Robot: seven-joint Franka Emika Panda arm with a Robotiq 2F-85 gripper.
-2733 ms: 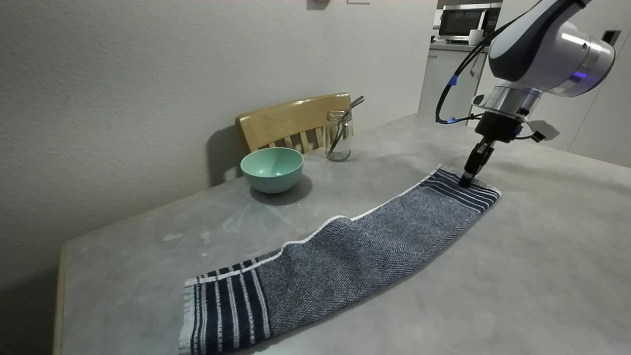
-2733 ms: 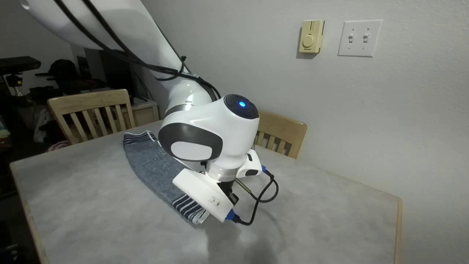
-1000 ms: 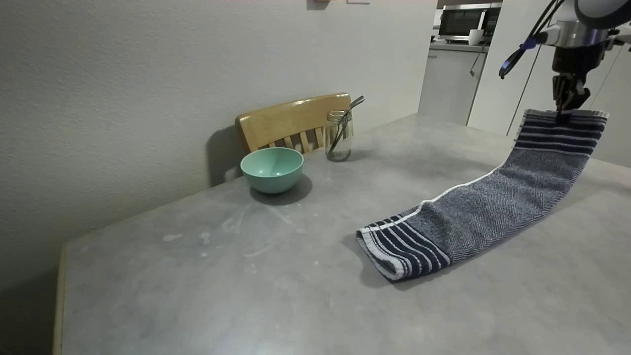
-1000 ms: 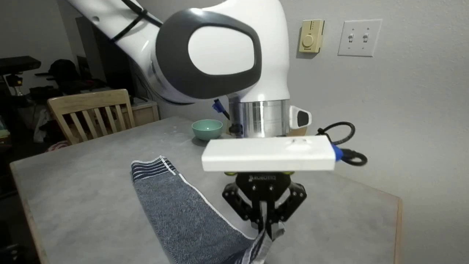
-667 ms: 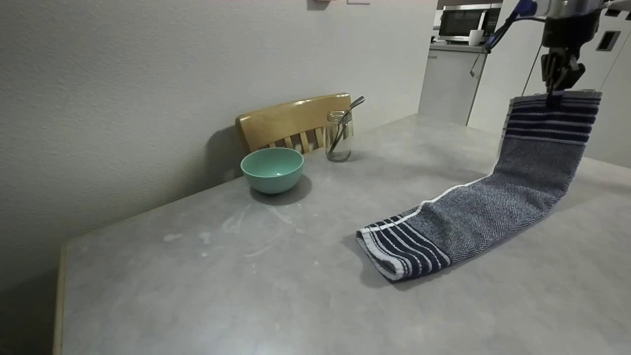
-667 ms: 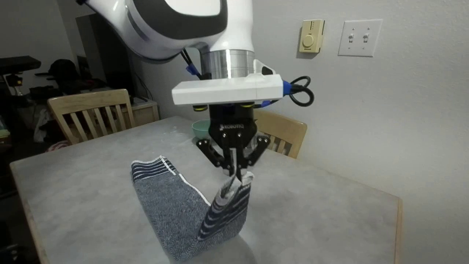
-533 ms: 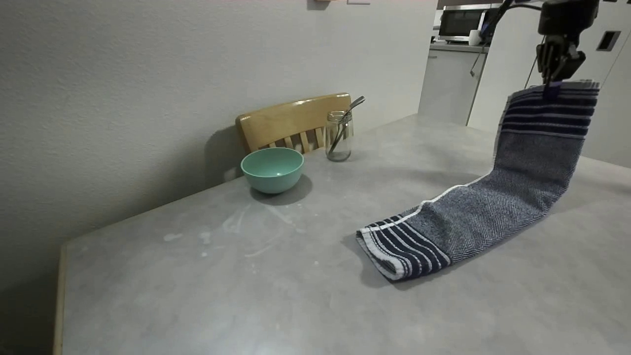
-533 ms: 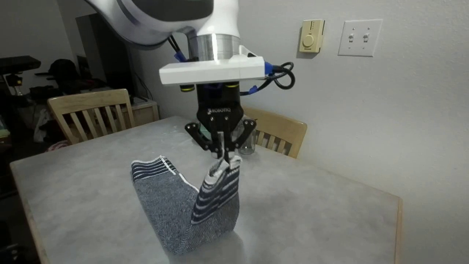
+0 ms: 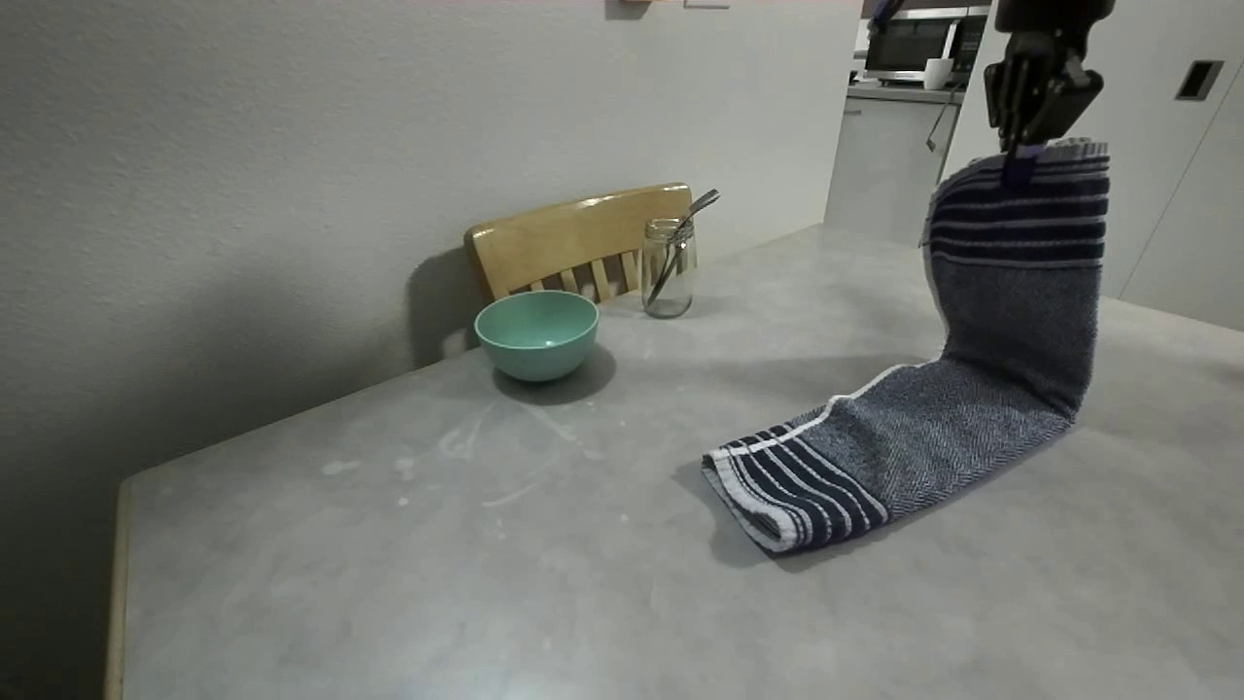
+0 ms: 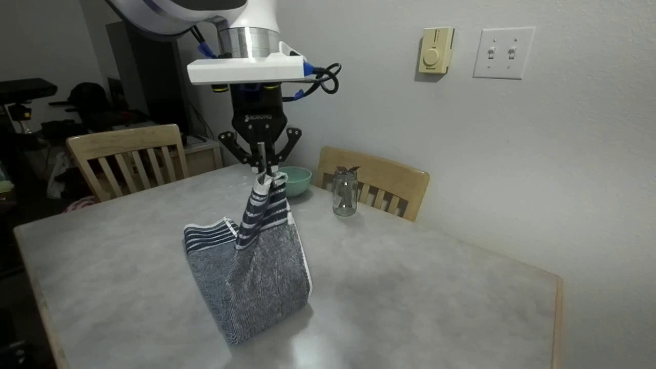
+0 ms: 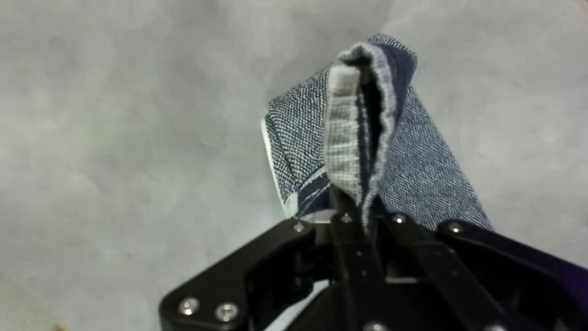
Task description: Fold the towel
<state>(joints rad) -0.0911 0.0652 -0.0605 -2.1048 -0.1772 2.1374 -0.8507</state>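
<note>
The blue-grey towel (image 9: pixel 982 418) with navy and white striped ends shows in both exterior views (image 10: pixel 266 287). One striped end lies on the table, its edge curled into a fold. The other striped end is lifted high above the table, and the cloth bends upward from its middle. My gripper (image 10: pixel 265 171) is shut on the lifted end near its white hem. In an exterior view the gripper (image 9: pixel 1020 160) stands at the upper right, pointing down. In the wrist view the fingers (image 11: pixel 360 202) pinch the doubled hem, and the towel (image 11: pixel 427 170) hangs below.
A teal bowl (image 9: pixel 536 340) and a glass jar (image 9: pixel 669 282) with utensils stand along the wall side of the grey table (image 9: pixel 437 603). Wooden chairs stand behind the table (image 10: pixel 379 171) and at its far side (image 10: pixel 128 138). In an exterior view the bowl (image 10: pixel 297 180) is behind the gripper.
The gripper took hold of the towel's end, dragged the towel along the table, then raised that end. Lately it has moved higher and back over the towel toward the end lying on the table.
</note>
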